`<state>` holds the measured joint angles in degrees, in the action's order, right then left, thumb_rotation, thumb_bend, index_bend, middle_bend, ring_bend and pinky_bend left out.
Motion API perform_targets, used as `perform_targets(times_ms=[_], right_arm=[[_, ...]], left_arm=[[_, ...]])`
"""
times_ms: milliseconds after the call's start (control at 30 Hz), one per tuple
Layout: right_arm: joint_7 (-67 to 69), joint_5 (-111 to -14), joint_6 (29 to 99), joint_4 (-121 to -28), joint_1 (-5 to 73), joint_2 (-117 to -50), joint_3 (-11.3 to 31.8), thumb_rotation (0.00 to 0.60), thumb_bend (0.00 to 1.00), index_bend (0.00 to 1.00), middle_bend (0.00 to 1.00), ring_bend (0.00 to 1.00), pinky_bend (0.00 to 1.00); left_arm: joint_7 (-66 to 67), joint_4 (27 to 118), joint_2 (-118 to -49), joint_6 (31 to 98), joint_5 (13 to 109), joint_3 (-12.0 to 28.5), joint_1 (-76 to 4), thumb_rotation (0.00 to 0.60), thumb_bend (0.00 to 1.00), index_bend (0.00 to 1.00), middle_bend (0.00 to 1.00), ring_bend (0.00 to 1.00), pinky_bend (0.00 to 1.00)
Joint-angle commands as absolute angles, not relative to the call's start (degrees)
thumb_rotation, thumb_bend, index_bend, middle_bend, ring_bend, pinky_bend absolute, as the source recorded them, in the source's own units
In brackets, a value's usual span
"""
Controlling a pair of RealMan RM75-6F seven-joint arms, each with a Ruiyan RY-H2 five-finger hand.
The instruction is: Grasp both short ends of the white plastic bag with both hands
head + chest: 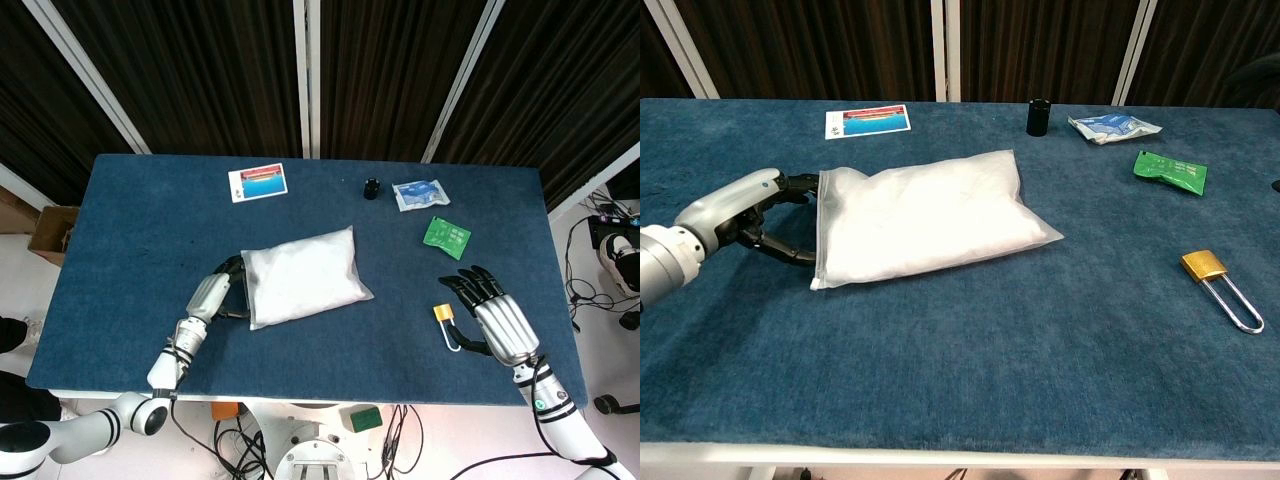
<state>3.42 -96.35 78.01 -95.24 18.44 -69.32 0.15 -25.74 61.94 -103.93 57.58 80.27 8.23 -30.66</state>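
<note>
**A:** How far along are you?

**B:** About halfway to the first grasp, I'd judge. Your left hand (pixel 745 215) is at the left short end of the bag (pixel 925 215), with its fingertips at that edge, none over the top of the bag. They touch or nearly touch the plastic, but I can't tell whether they have closed on it.

**A:** And the bag itself?

**B:** It lies flat near the middle of the counter (pixel 140 210), short ends pointing left and right.

**A:** Your right side?

**B:** Nothing done there yet. Your right hand (pixel 492 320) hovers near the right edge, fingers spread, holding nothing. It is well apart from the bag, just beside the padlock (pixel 447 322).

**A:** So what's left?

**B:** Confirm the left pinch, then bring your right hand across to the bag's right short end and close on it.
</note>
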Motion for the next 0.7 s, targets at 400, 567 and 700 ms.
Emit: perform_targets(times_ms=[400,567,700], right_arm=[[3.28,-95.58,77.26,-95.11,18.43,-69.95,0.27,0.6,0.33,0.17,0.23,0.09,0.12],[2.29,-92.47,74.57,-95.22,18.91,-70.84,0.77,0.6,0.33,0.17,0.22,0.09,0.12],[-1.57,-87.78,68.15,-95.61,21.13,-72.48,1.52,0.6,0.33,0.17,0.22,0.09,0.12]], left_arm=[[-26.85,58.93,-107.25,54.43,78.48,9.7,-33.87,0.6,0.27,0.45,0.11,0.0,0.09],[-24.67,55.44,-109.49,53.47,78.5,9.36,-35.2,0.6,0.33,0.49,0.11,0.0,0.09],[-23.69,53.25,-111.36,53.68,78.57,9.22,-35.74,0.6,0.39,0.57,0.14,0.0,0.09]])
